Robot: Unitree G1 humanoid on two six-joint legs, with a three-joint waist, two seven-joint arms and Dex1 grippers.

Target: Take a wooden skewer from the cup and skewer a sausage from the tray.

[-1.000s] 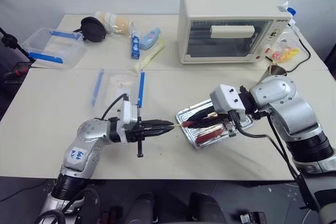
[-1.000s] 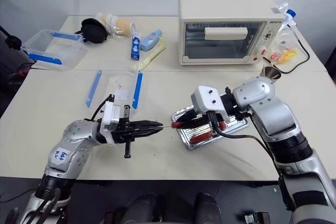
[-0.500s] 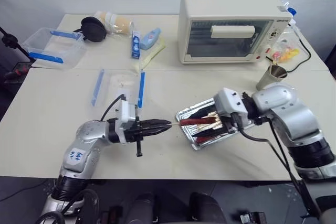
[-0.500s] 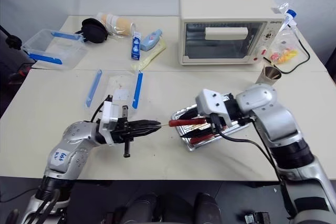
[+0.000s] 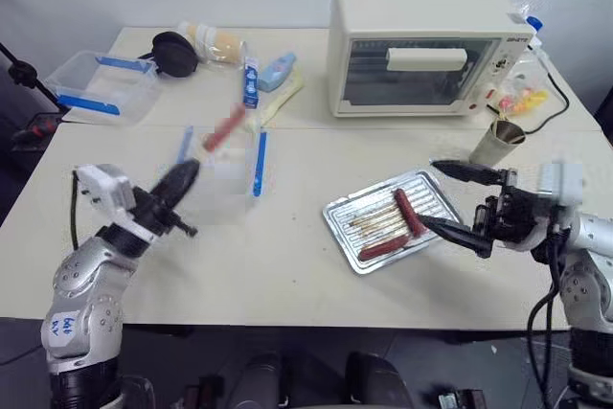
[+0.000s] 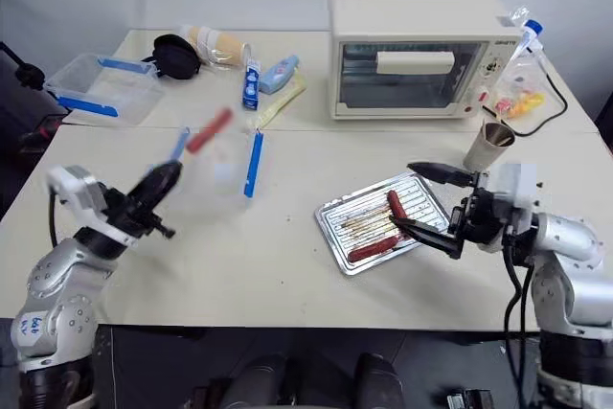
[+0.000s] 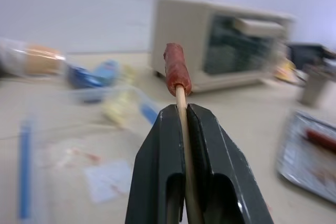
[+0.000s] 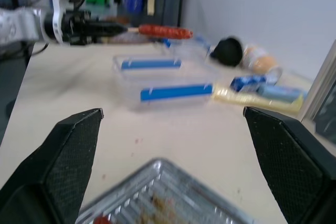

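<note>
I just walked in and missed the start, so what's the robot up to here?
It is skewering sausages. The left gripper is shut on a wooden skewer with a sausage stuck on its tip, held up above the table. The right gripper is open beside the tray, where two more sausages lie. The cup stands behind it.

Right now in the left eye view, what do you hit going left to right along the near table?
left gripper with the sausage on its skewer → clear box → tray → right gripper → cup
</note>
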